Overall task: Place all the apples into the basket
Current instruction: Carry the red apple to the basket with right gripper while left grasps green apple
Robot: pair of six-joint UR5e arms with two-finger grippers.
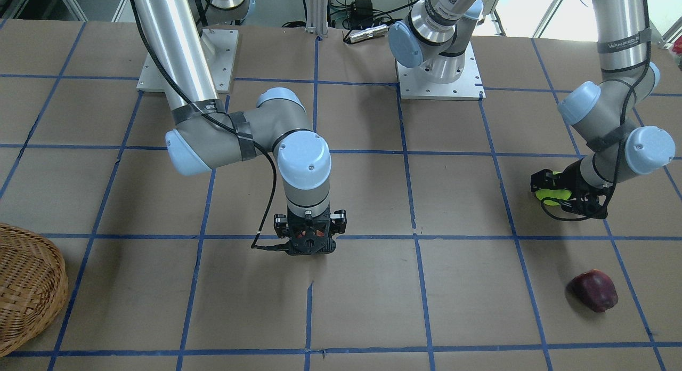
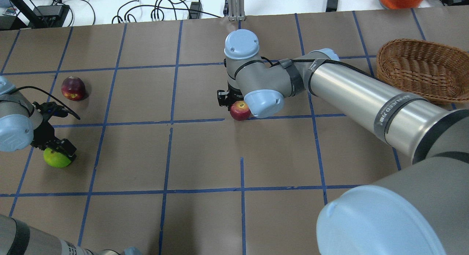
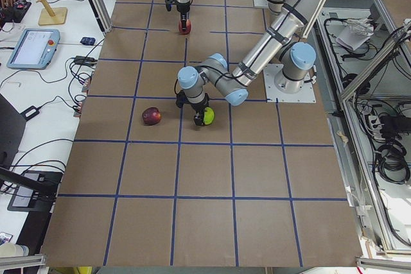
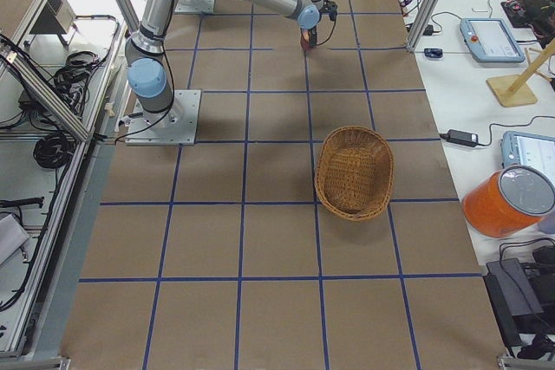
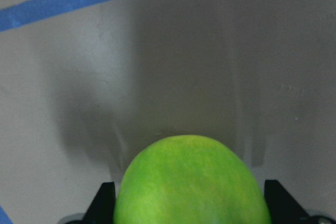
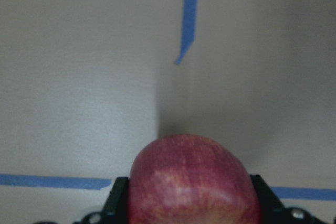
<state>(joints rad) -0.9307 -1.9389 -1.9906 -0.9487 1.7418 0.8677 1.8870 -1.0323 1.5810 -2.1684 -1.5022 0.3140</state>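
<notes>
- left gripper (image 2: 54,148) is way over at the left edge of the overhead view, pointing down. Its fingers sit open on both sides of the green apple (image 2: 56,159), so it's not holding that one yet. Can't tell if the apple is off the paper.
- maroon apple (image 2: 73,88) lies loose on the table (image 2: 205,156), just beyond the green one on the far side and apart from it, with a blue tape line (image 2: 110,122) running between them.
- there's a wide stretch of brown paper from those two across to the table's middle.
- right gripper (image 1: 310,239) is mid-table, also pointing straight down, with its fingers pressed on both flanks of the red apple (image 2: 239,110). It's right by a tape crossing. Can't tell if that apple is lifted.
- more open paper runs from the red apple to the basket (image 2: 383,64), and the right arm (image 2: 351,97) stretches above that side.
- the basket sits upright at the far right, well apart from all three apples and with none of them in it.
</notes>
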